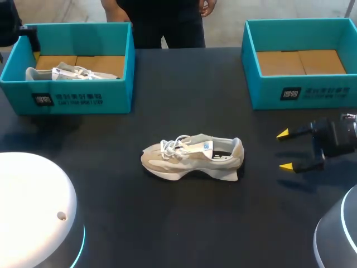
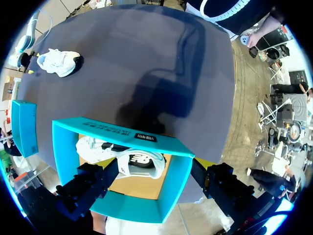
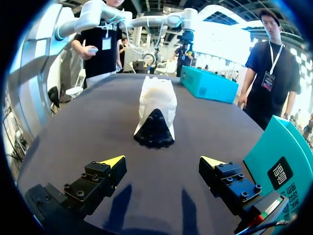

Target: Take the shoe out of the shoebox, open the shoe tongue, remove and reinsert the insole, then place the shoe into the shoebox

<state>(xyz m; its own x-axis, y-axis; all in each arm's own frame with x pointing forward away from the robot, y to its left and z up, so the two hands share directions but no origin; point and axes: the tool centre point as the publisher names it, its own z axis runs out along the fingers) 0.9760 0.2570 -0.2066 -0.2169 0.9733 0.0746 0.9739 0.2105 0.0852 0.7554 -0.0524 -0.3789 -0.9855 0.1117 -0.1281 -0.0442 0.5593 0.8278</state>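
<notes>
Over on the left, the left gripper [image 2: 154, 170] hangs above the left shoebox [image 1: 83, 99], fingers spread wide, holding nothing. Whether they brush its walls, I cannot tell. Down inside that teal box lies the boxed shoe [image 1: 67, 72], pale with white laces, upright on its sole on the cardboard floor, toe close to the box's right end.

Moving to the middle of the dark table [image 1: 184, 223], there's the loose shoe [image 1: 192, 159]: beige and white, upright on its sole, toe pointing left, heel pointing right, out in the open and well apart from both boxes.

At the far right corner of the table sits the right shoebox [image 1: 312, 92], showing only its brown cardboard floor.

And in front of it, the right gripper [image 1: 285, 150] is low over the table with its two yellow tips parted wide and aimed at the shoe's heel. Its wrist view confirms it: the dark heel stands straight ahead of the spread fingers, not touched, nothing between them but tabletop.
</notes>
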